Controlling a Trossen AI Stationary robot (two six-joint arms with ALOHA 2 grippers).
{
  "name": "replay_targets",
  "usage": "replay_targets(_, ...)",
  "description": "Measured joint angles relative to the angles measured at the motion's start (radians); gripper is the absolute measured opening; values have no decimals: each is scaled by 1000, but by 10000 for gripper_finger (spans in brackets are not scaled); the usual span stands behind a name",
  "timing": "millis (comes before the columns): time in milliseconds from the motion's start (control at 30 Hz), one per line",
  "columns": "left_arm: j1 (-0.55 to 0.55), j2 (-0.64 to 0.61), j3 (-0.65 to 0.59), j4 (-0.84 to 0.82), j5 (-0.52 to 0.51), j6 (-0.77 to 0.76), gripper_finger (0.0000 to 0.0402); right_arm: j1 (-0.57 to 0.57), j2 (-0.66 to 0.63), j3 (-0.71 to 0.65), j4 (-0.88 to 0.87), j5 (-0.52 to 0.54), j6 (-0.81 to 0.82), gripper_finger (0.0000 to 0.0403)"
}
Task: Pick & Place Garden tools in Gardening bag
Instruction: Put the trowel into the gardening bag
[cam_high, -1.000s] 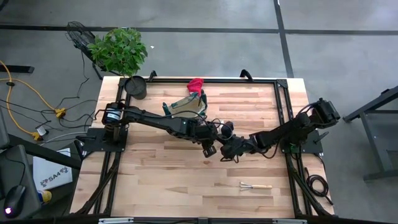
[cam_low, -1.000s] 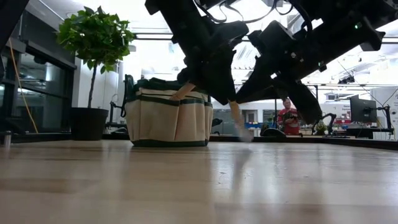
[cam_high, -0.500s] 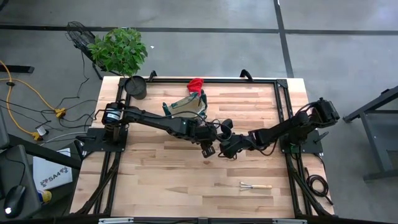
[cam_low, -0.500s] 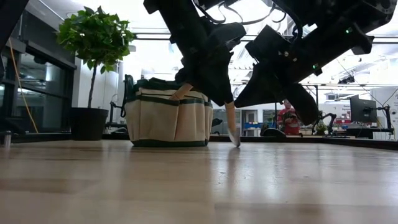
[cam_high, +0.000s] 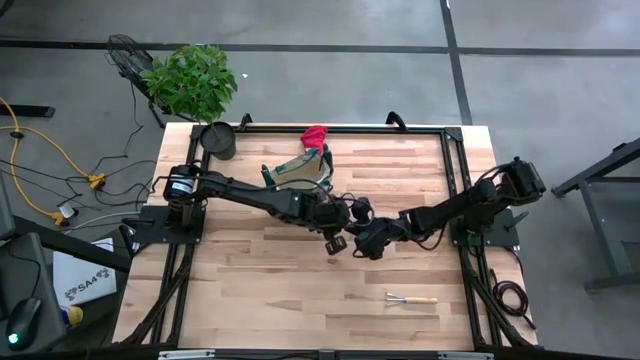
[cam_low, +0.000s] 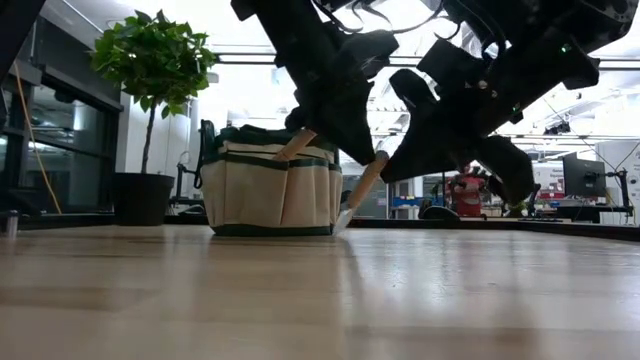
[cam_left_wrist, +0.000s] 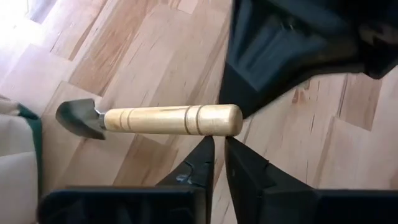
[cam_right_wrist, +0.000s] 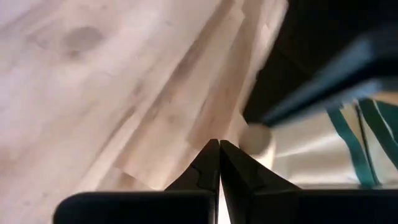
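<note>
The left gripper (cam_left_wrist: 219, 142) hangs over the middle of the bench (cam_high: 260, 290). Its two dark fingers (cam_left_wrist: 200, 163) are almost pressed together, with only a thin slit between them and nothing in that slit. Their tips sit just under the rounded butt of a wooden-handled tool (cam_left_wrist: 171, 119); whether they touch it is hard to make out.

The right gripper (cam_right_wrist: 219, 144) is just beside it, fingers pressed fully together on nothing. A pale round handle end shows blurred next to its tips.

From bench height the tool (cam_low: 362, 185) stands tilted. Its handle end is up among the two grippers and its dark metal blade is down at the bench surface, slanting toward the gardening bag (cam_low: 270, 190). From overhead the tool is hidden under the crowded arms (only the wrist and low views show it).

The bag (cam_high: 298, 170) stands upright toward the far side of the bench, near the grippers, and another wooden handle pokes from its mouth. A red glove (cam_high: 315, 134) lies at the far edge behind the bag. A mini rake (cam_high: 411, 299) lies flat well apart on the near right, long axis across the bench, with bare wood all around it. The black pot (cam_high: 218, 141) sits at the far left corner.
</note>
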Motion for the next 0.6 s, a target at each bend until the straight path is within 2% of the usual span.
replay_targets(200,0,0,0,13,1,18,3,-10,0,1,-4,-12,0,3)
replay_targets(600,0,0,0,9,4,21,3,-10,0,1,-15,0,4,4)
